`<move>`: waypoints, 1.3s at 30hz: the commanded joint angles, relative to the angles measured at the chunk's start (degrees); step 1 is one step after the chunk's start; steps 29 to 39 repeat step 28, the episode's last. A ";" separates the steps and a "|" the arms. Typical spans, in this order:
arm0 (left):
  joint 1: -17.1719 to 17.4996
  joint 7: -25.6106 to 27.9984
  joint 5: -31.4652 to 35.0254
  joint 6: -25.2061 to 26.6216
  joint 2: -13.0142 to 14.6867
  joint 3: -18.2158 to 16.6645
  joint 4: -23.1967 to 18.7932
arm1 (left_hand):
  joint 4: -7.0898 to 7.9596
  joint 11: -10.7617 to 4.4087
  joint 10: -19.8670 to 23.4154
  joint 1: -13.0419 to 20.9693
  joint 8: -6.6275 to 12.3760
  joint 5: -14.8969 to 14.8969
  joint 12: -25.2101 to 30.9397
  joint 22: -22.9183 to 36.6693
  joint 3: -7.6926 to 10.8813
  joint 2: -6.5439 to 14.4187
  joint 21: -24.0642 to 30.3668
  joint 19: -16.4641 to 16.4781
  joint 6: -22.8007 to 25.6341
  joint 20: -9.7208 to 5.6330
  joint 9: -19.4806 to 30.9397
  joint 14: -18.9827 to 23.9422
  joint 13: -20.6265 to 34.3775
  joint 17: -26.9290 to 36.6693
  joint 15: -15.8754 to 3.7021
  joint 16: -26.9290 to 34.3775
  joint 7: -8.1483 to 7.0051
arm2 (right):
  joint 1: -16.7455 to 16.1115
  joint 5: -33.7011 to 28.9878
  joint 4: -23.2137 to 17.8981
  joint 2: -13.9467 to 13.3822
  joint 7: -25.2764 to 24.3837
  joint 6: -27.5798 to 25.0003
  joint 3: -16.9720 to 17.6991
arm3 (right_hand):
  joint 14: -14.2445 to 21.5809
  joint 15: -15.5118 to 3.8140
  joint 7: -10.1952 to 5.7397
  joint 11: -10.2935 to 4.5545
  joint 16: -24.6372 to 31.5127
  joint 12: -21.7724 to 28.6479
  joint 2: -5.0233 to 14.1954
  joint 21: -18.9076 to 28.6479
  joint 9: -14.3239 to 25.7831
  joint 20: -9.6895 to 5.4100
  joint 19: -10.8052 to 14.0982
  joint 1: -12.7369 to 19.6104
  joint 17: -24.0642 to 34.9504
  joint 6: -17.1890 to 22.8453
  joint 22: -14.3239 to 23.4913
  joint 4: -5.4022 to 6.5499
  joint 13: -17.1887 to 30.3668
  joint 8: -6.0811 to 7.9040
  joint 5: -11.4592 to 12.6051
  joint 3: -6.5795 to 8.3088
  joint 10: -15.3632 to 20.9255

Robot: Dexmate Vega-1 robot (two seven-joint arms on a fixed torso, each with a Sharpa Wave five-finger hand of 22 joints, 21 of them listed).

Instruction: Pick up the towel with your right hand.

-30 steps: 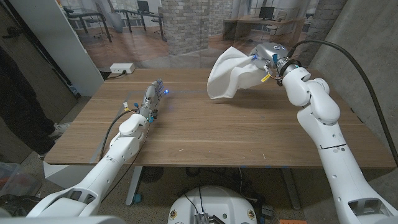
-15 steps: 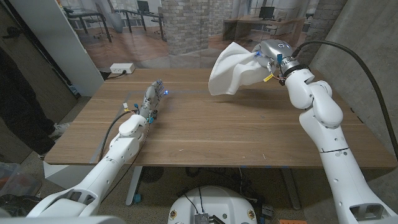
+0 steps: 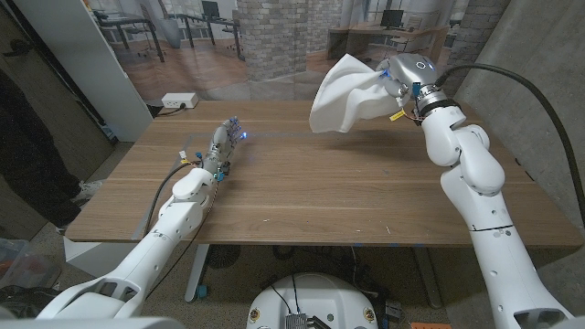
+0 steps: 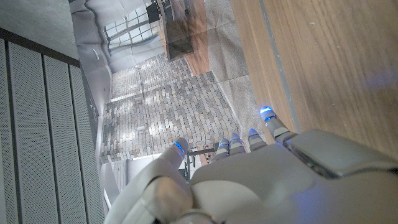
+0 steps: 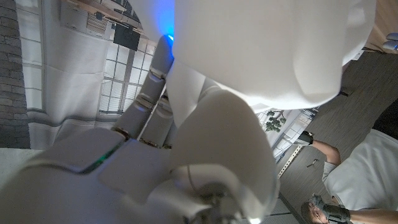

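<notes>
**Towel up, lift nearly done**

Nearest the robot, the left hand point(image 3: 219, 146) waits above the table point(image 3: 347, 196), well apart from the work. In its own wrist view the left hand point(image 4: 249, 174) has its fingers straight, side by side and slightly apart, holding nothing.

Farther off, above the table's far right part, the right hand point(image 3: 395, 80) grips the towel point(image 3: 347, 91). The cloth hangs bunched from the hand, clear of the wood, its lower edge in the air. In the right wrist view the fingers point(image 5: 152, 81) close around white folds of the towel point(image 5: 273, 50).

By my reading, the pick-up itself is done and the lift is at its end. The next move calls only for a steady grip, so the loose folds do not slip out.
</notes>
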 commanded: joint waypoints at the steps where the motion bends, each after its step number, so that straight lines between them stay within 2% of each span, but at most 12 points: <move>1: -0.05 -2.46 -0.96 -0.35 0.60 -0.63 0.83 | -0.15 0.10 -0.33 -0.33 -0.04 -0.18 0.00 0.29 0.40 3.93 -0.18 -0.90 -0.30 0.02 0.17 -0.37 0.19 0.04 0.07 -0.07 0.15 | -1.71 -3.57 -0.96 1.90 -5.56 -1.14 -0.53 | 0.58 -2.30 0.10 -0.02 -0.23 0.34 -0.09 0.54 0.21 -7.43 -0.39 0.71 0.17 0.39 0.07 0.00 0.24 -0.25 0.41 -0.14 0.43; 9: -0.86 -5.39 -1.67 -0.49 1.13 -1.23 2.62 | -0.15 0.16 -0.34 -0.33 -0.03 -0.19 0.00 0.30 0.43 3.93 -0.29 -0.81 -0.28 0.10 0.17 -0.36 0.19 0.04 0.11 -0.07 0.20 | -1.85 -7.12 -0.23 3.12 -9.40 -2.46 -1.79 | 0.75 -2.31 0.10 -0.10 -0.47 0.27 -0.12 1.33 0.35 -7.44 -0.73 0.86 0.40 0.57 -0.21 -0.04 0.19 -0.49 0.41 -0.22 0.61; 16: -2.68 -9.91 -2.22 -0.28 1.39 -1.67 6.23 | -0.14 0.07 -0.37 -0.32 -0.04 -0.21 -0.01 0.30 0.46 3.93 -0.41 -0.80 -0.31 0.11 0.17 -0.34 0.19 0.04 0.09 -0.07 0.20 | -2.43 -11.10 0.08 4.57 -11.05 -4.65 -3.86 | 0.85 -2.28 0.18 -0.12 -0.64 0.18 -0.12 1.89 0.39 -7.44 -0.98 0.96 0.55 0.68 -0.43 -0.04 0.19 -0.69 0.41 -0.26 0.56; 28: -3.37 -16.15 -2.73 -0.24 1.29 -3.28 10.54 | -0.13 0.09 -0.38 -0.34 -0.05 -0.23 -0.01 0.31 0.47 3.91 -0.57 -0.75 -0.34 0.06 0.17 -0.39 0.19 0.04 0.06 -0.08 0.21 | -6.79 -16.20 -4.15 7.57 -9.44 -7.77 -7.13 | 1.03 -2.27 0.26 -0.21 -1.05 -0.03 -0.11 2.99 0.45 -7.41 -1.41 1.12 0.80 0.94 -0.92 -0.03 0.16 -1.10 0.35 -0.32 0.48; 39: -3.37 -16.15 -2.73 -0.24 1.29 -3.28 10.54 | -0.13 0.09 -0.38 -0.34 -0.05 -0.23 -0.01 0.31 0.47 3.91 -0.57 -0.75 -0.34 0.06 0.17 -0.39 0.19 0.04 0.06 -0.08 0.21 | -6.79 -16.20 -4.15 7.57 -9.44 -7.77 -7.13 | 1.03 -2.27 0.26 -0.21 -1.05 -0.03 -0.11 2.99 0.45 -7.41 -1.41 1.12 0.80 0.94 -0.92 -0.03 0.16 -1.10 0.35 -0.32 0.48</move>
